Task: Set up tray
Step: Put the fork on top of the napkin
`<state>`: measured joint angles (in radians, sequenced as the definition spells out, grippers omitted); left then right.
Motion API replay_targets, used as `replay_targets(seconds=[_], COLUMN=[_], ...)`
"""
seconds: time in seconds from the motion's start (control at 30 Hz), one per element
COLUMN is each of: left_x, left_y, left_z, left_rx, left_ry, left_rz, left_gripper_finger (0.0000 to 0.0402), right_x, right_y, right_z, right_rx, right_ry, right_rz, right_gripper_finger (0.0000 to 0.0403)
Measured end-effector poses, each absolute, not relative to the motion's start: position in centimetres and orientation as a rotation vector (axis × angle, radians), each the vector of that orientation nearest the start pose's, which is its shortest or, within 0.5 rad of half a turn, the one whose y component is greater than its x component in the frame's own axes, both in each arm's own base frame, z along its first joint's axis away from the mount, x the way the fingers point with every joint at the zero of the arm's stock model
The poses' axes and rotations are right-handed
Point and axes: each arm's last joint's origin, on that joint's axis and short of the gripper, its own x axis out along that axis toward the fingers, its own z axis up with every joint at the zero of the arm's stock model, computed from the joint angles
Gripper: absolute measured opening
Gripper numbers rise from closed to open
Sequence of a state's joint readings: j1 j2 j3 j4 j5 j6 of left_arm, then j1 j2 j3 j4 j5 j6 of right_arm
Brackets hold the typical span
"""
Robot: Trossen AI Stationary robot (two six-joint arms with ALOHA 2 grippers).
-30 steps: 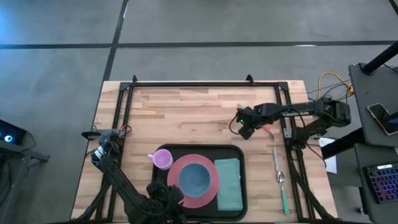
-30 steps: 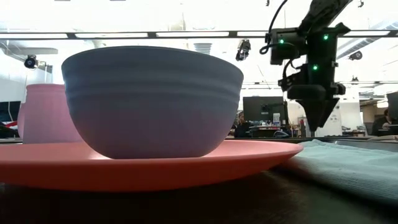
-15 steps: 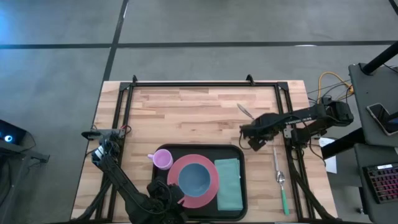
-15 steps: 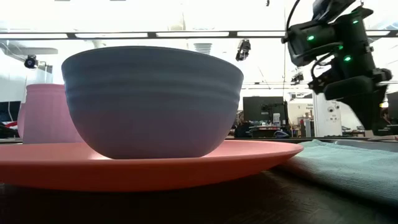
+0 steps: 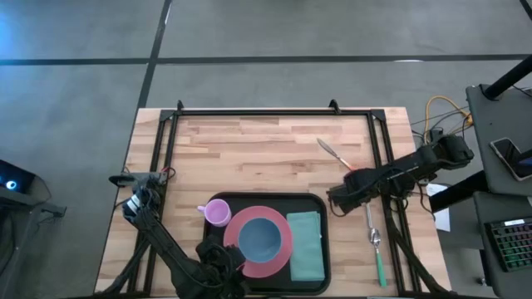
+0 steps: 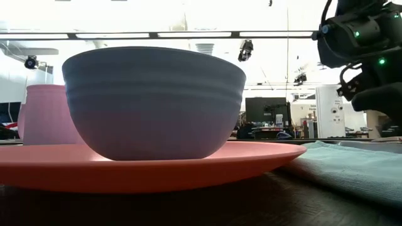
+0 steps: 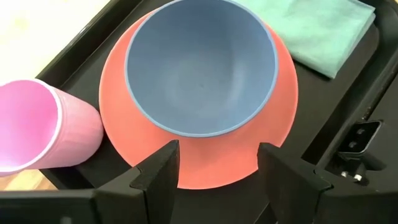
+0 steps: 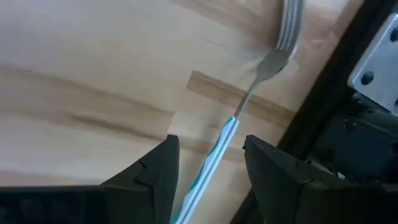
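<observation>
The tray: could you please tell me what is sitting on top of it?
On the tray sit a pink cup, a red plate carrying a blue bowl, and a teal napkin. Whatever lies beneath the plate and napkin is covered.

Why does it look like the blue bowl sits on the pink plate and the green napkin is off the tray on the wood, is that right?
Not quite. The blue bowl does sit on the pink plate, but the green napkin is not on the wood. It lies inside the black tray, right beside the plate. The high view shows this.
</observation>
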<state>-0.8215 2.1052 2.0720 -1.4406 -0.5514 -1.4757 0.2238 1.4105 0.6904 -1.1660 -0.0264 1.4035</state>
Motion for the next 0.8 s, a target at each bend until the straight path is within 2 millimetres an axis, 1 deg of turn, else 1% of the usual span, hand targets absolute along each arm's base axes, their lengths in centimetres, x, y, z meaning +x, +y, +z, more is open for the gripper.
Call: replay_targets(seconds=[0.23,0.43,0.63,0.8], left_x=[29.0,29.0,29.1,28.6], left_y=[-29.0,-29.0,-28.9,-28.0], left_z=[29.1,29.1,29.1,29.8], left_rx=[-0.384,-0.375,-0.339,-0.302], left_ry=[0.966,0.969,0.980,0.996], left_rz=[0.582,0.578,0.562,0.571], left_gripper_finger=[0.0196,0.0196,0.0196,0.0196], right_x=[16.7,16.5,15.6,14.8], right_y=[4.1,5.6,7.8,9.3], right_z=[15.4,15.6,15.6,15.5], right_rx=[0.823,0.873,0.914,0.936], right_ry=[1.585,1.519,1.487,1.453], right_rz=[-1.191,-1.273,-1.338,-1.385], right_gripper_finger=[0.0139,0.0121,0.0133,0.0148])
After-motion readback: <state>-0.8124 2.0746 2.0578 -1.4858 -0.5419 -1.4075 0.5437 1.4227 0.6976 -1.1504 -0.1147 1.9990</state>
